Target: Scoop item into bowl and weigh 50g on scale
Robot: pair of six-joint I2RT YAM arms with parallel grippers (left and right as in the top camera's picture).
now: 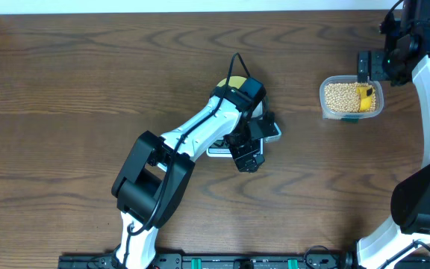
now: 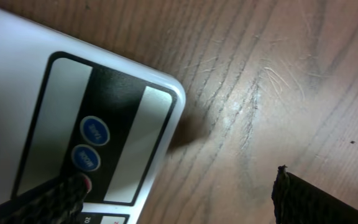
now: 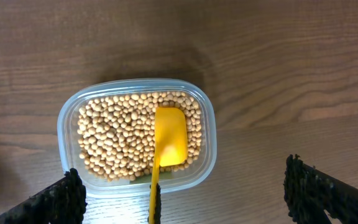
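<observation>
Left end effector: fingers spread wide, holding nothing. One finger hangs right over the button end of the scale, the other is off past its corner above bare counter.
Right end effector: also wide open and empty, hovering straight above the clear tub.
Beans: all in the tub below the right end effector, none scooped that I can see.
Scoop: yellow, lying on the beans, with the handle running back between the right fingers.
Bowl: pale yellow, just behind the left end effector and mostly hidden by that arm. Probably sitting on the scale, but I can't tell for sure.
Step in hand: my guess is setup. Left looks lined up to poke a button (power or tare?) and no scooping has begun.
Next move: left needs a gentle tap on the right button without shoving the scale. Right needs to drop down and pinch the thin scoop handle squarely, which is easy to miss.
</observation>
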